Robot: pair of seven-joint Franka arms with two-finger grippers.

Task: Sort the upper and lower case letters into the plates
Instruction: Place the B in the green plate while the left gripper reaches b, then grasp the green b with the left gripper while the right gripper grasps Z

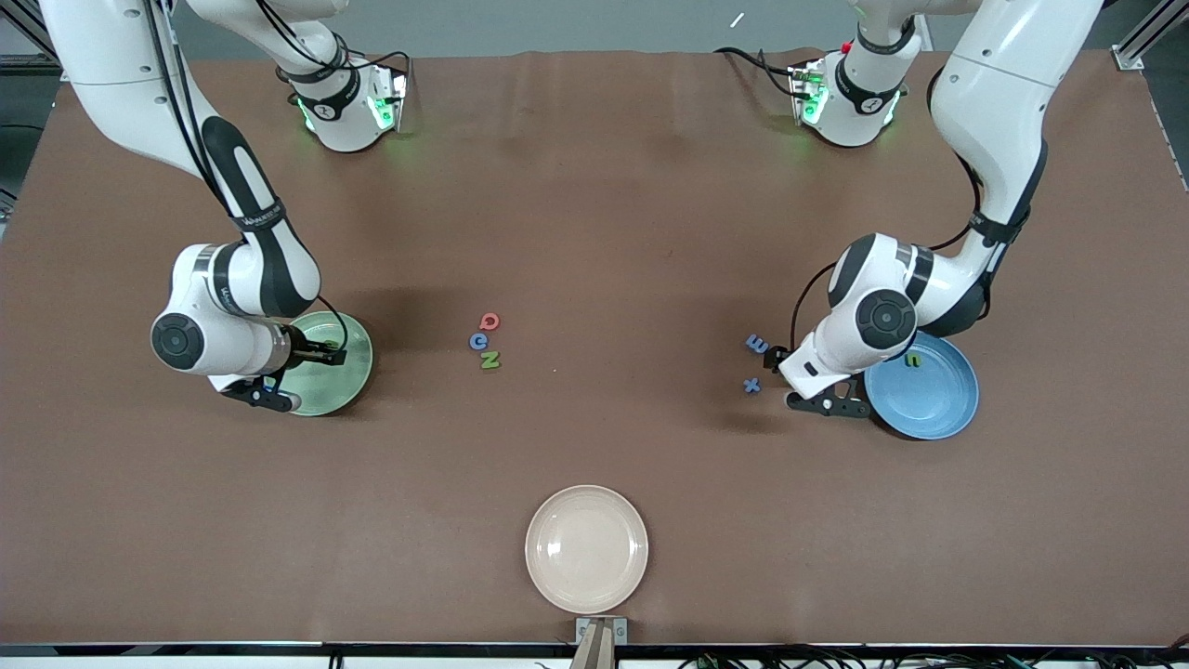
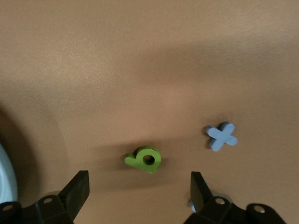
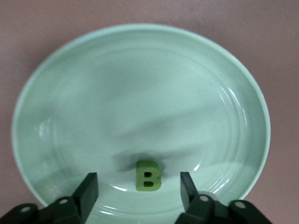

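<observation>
Your left gripper [image 2: 139, 189] hangs wide open and empty over the brown table, its fingers [image 2: 77, 189] flanking the small flat green lowercase letter [image 2: 144, 159] lying just beside the medium blue round plate [image 1: 938, 409]. Your right gripper [image 3: 138, 191] stands open over the green capital B [image 3: 148, 176], which lies in the pale mint round plate [image 3: 140, 74].

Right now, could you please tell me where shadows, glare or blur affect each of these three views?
Front view: soft arm shadows on the brown table, mild sheen on the cream-beige plate. Left wrist view: sharp small green letter, with a shadow band above it. Right wrist view: the open right gripper shades the pale mint green plate around the green capital B; rim highlights glint.
</observation>
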